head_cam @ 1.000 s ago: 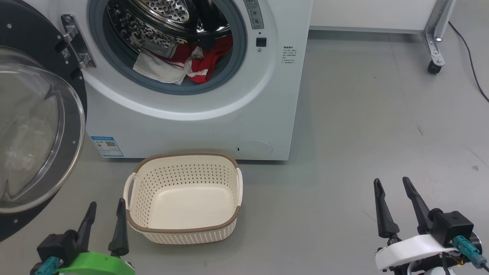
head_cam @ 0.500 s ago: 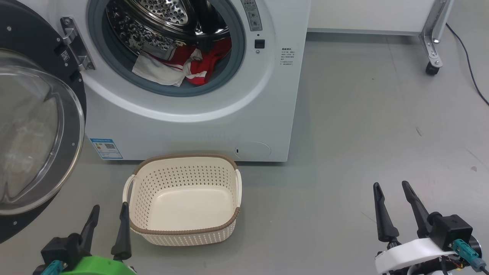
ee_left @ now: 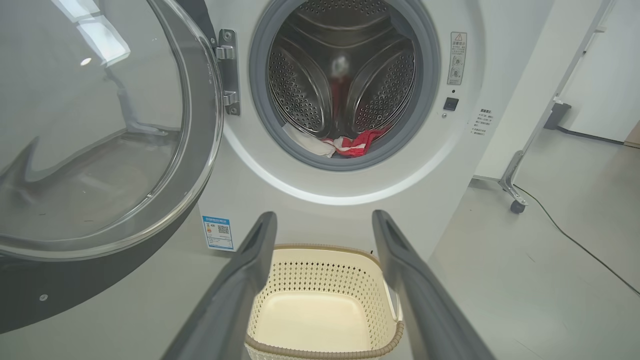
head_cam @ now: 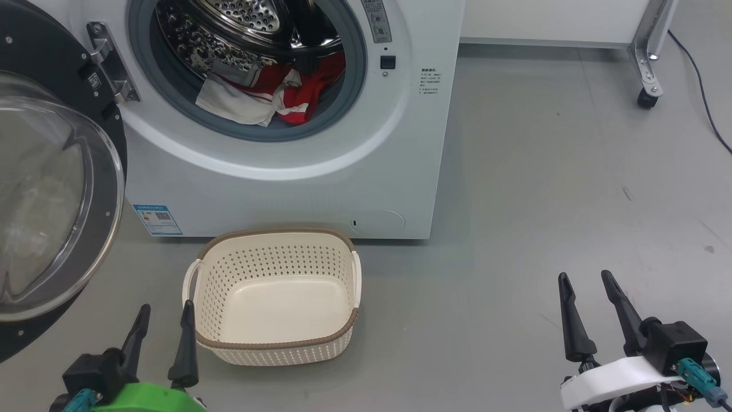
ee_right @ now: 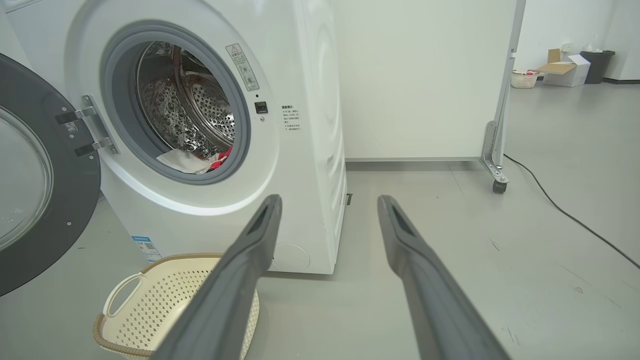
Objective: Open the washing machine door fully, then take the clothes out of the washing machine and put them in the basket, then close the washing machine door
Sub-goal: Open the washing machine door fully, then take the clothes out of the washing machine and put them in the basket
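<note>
The white washing machine (head_cam: 343, 171) stands ahead with its round black door (head_cam: 34, 189) swung wide open to the left. Red and white clothes (head_cam: 269, 97) lie at the bottom of the steel drum, also seen as clothes (ee_left: 345, 145) and clothes (ee_right: 195, 162) in the wrist views. The cream basket (head_cam: 274, 343) sits empty on the floor in front of the machine. My left gripper (head_cam: 164, 312) is open just left of the basket. My right gripper (head_cam: 586, 279) is open over bare floor far to the right. Both hold nothing.
A white panel on a metal leg with a caster (head_cam: 646, 100) stands at the back right, with a black cable (head_cam: 703, 86) running along the floor. In the right wrist view, boxes and a bin (ee_right: 595, 65) stand far back. Grey floor (head_cam: 543, 200) lies right of the machine.
The whole head picture has shifted slightly, so the camera has moved. Both grippers stay open and low; the clothes, door and basket have not moved.
</note>
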